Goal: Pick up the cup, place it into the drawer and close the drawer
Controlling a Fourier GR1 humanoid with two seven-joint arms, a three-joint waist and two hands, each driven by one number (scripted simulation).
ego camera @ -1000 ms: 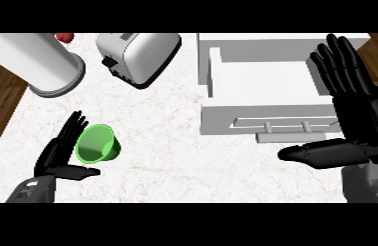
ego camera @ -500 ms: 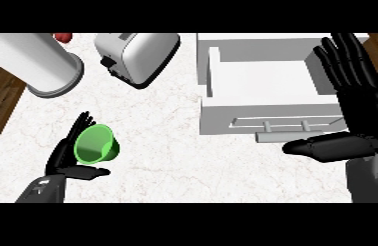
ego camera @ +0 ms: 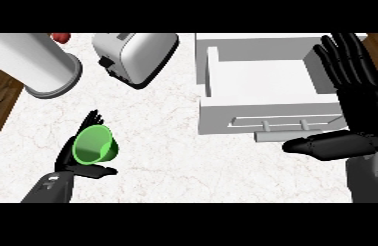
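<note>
Cup (ego camera: 94, 145) stands, mouth upward, beside left hand (ego camera: 89, 171).

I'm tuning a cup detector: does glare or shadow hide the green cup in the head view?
Head view: no glare on the green cup, its inside only slightly darker; the black left hand open beside it contrasts; shade lies inside the drawer.

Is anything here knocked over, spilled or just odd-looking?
Nothing is spilled or broken. The toaster sits at an angle to the drawer, and the green cup stands beside the left hand. The drawer stands open.
</note>
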